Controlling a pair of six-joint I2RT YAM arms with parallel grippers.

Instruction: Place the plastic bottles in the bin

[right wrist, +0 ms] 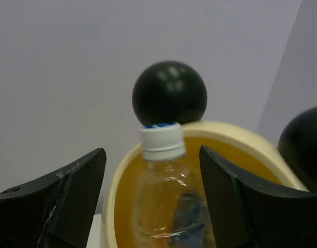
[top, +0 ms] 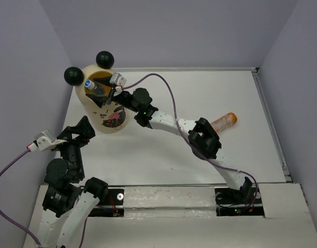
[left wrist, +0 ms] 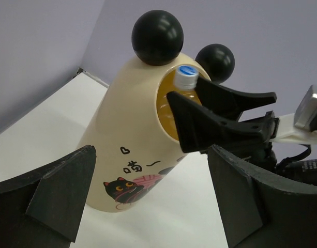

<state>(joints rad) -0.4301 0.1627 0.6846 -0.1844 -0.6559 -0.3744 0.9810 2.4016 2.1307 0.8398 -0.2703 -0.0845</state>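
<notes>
The cream bin (top: 104, 121) with two black ball ears stands at the back left of the table. A clear plastic bottle (right wrist: 166, 175) with a white cap stands neck up inside the bin's mouth (right wrist: 236, 132). My right gripper (right wrist: 152, 155) hovers over that mouth, open, with a gap between each finger and the bottle. In the top view the cap (top: 89, 83) shows beside the right gripper (top: 100, 93). An orange bottle (top: 224, 122) lies on the table, right of centre, partly behind the right arm. My left gripper (left wrist: 150, 155) is open and empty, facing the bin (left wrist: 127, 134) from the near left.
The right arm (top: 168, 124) stretches across the middle of the table from its base to the bin. Grey walls close in the left, back and right sides. The table's right edge has a raised rim (top: 272, 124).
</notes>
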